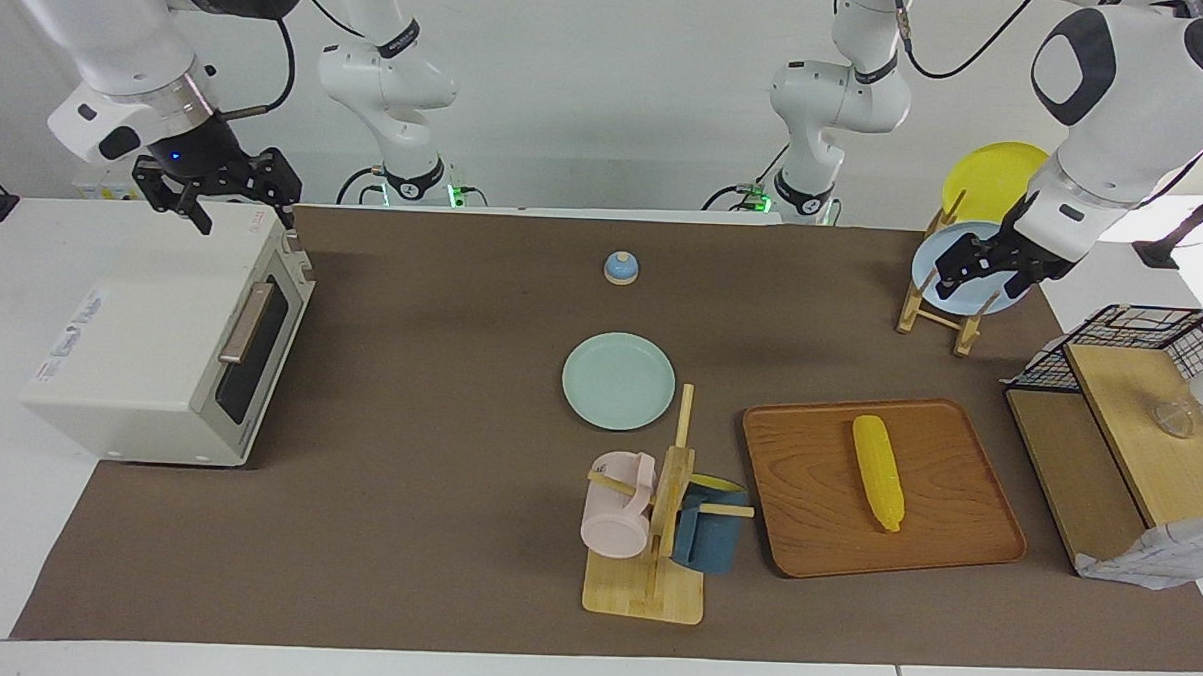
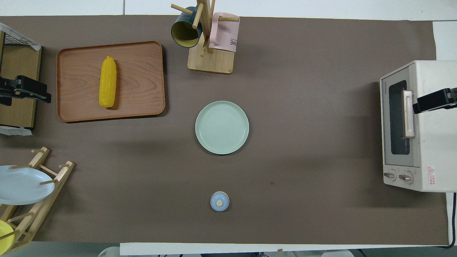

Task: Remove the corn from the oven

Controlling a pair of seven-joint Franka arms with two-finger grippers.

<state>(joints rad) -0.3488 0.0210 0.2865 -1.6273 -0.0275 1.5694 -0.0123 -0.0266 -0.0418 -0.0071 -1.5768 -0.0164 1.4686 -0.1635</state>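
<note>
Corn, the bright yellow tapered cob (image 1: pixel 878 472), lies on the brown wooden tray (image 1: pixel 805 515), outside the cream-white toaster oven (image 1: pixel 151 352), whose door is closed. I judge the task finished; both arms should only retreat. Right gripper (image 1: pixel 217 186) hangs over the oven, fingers apart; left gripper (image 1: pixel 989 267), fingers also apart, is up by the plate rack (image 1: pixel 937 315).

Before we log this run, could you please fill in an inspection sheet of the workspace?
Surface: brown mat on white table.
Job's things: corn lies on wooden tray; oven door shut.
Clutter: green plate, mug rack, blue bell, plate rack, wire basket.
Grippers: right gripper open over the oven; left gripper open over the plate rack.
Cables: black cables on arms.
Surroundings: white wall.
</note>
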